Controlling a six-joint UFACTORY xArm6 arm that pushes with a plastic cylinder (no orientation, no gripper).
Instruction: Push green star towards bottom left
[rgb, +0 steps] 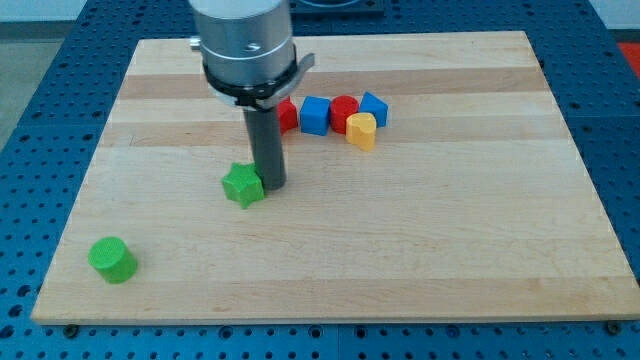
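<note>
The green star (242, 185) lies on the wooden board (420, 250), left of the board's middle. My tip (272, 187) stands on the board right against the star's right side, touching it or nearly so. The dark rod rises from there to the arm's grey body at the view's top. A green cylinder (112, 259) sits near the board's bottom left corner, well apart from the star.
A cluster of blocks lies right of the rod near the view's top: a red block (288, 115) partly hidden by the rod, a blue cube (315, 115), a red cylinder (343, 110), a blue block (373, 107) and a yellow block (361, 131).
</note>
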